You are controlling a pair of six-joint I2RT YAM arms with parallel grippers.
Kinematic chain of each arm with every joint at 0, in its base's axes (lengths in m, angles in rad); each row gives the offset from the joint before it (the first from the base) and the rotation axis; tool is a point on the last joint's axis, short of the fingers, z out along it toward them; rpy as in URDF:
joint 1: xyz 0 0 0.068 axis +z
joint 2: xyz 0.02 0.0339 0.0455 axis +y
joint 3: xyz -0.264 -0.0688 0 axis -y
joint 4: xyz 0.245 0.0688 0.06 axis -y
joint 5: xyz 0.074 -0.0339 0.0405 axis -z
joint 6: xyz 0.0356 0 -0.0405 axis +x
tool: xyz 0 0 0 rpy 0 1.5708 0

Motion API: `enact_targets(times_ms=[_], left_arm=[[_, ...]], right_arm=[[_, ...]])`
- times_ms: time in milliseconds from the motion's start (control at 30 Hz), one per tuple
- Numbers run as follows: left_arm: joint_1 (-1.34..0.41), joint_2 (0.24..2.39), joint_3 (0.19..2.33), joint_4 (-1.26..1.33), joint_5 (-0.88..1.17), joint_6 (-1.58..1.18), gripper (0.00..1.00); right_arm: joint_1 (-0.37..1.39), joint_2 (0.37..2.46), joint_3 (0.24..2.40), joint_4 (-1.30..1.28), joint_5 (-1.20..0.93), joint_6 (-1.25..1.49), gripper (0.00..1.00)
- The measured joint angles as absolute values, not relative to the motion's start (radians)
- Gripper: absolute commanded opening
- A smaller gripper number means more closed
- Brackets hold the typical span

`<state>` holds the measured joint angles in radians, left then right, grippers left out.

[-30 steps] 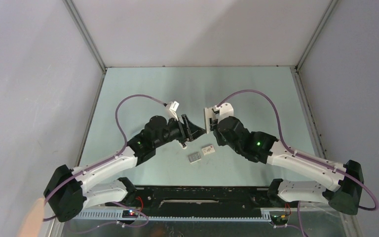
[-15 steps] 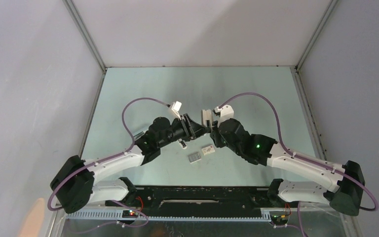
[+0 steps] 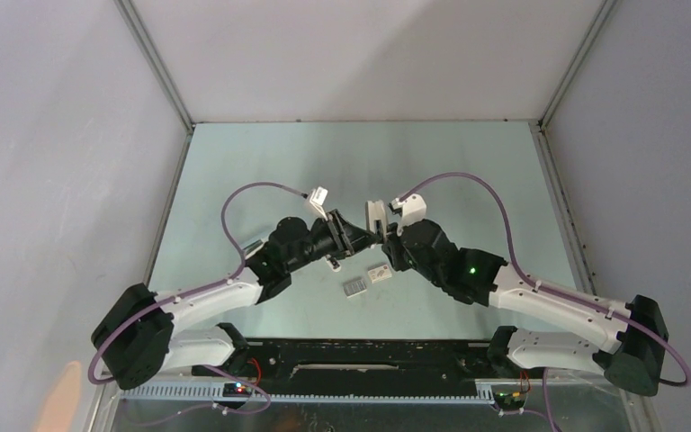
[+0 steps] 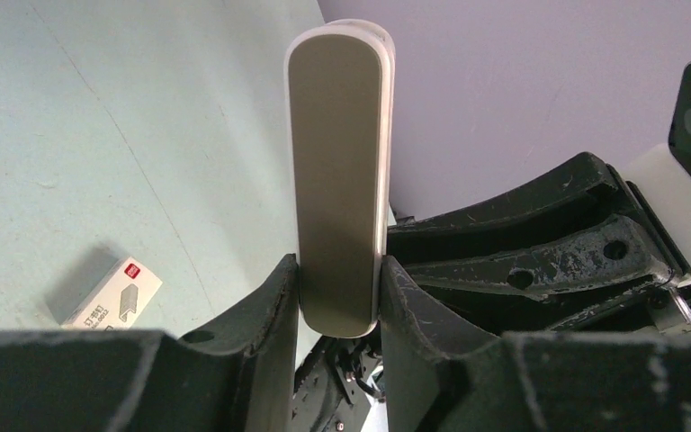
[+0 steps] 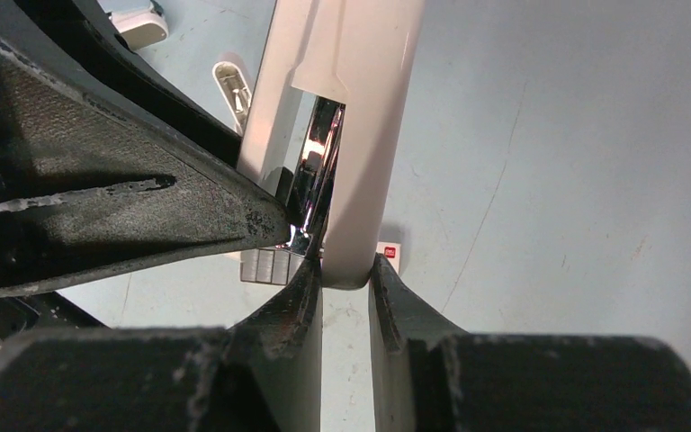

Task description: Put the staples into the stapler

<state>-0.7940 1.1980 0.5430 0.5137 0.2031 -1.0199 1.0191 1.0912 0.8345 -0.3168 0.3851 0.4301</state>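
The white stapler [image 3: 375,214] stands upright above the table between both arms. My left gripper [image 3: 365,237] is shut on one of its arms, whose flat side fills the left wrist view [image 4: 337,162] between my fingers [image 4: 337,301]. My right gripper [image 3: 381,234] is shut on the other arm; in the right wrist view the stapler [image 5: 369,108] shows its shiny metal channel between its two arms, just above my gripper [image 5: 346,274]. The staples [image 3: 354,287], a small grey block, lie on the table below, also in the right wrist view [image 5: 264,266].
A little white box with a red mark [image 3: 379,272] lies beside the staples; it shows in the left wrist view [image 4: 112,290] and the right wrist view [image 5: 389,253]. A small white piece [image 3: 333,263] lies under the left gripper. Enclosure walls stand around the table.
My left gripper, wide open beside the stapler a second ago, has moved in and shut on it. The right gripper has kept its hold and shifted slightly.
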Motion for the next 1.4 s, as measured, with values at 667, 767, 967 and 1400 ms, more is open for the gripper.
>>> enact_targets(times_ms=[667, 767, 967, 1400], left_arm=[[-0.621, 0.850, 0.525, 0.175, 0.374, -0.848, 0.00], [-0.619, 0.837, 0.552, 0.088, 0.405, -0.785, 0.00], [-0.614, 0.830, 0.582, -0.105, 0.439, -0.668, 0.00], [-0.599, 0.848, 0.500, 0.099, 0.429, -0.809, 0.00]], right_arm=[[0.925, 1.023, 0.778, -0.213, 0.342, 0.026, 0.00], [0.878, 0.998, 0.765, -0.196, 0.332, -0.052, 0.00], [0.799, 0.914, 0.736, -0.149, 0.225, -0.259, 0.00], [0.780, 0.888, 0.730, -0.070, 0.082, 0.081, 0.54]])
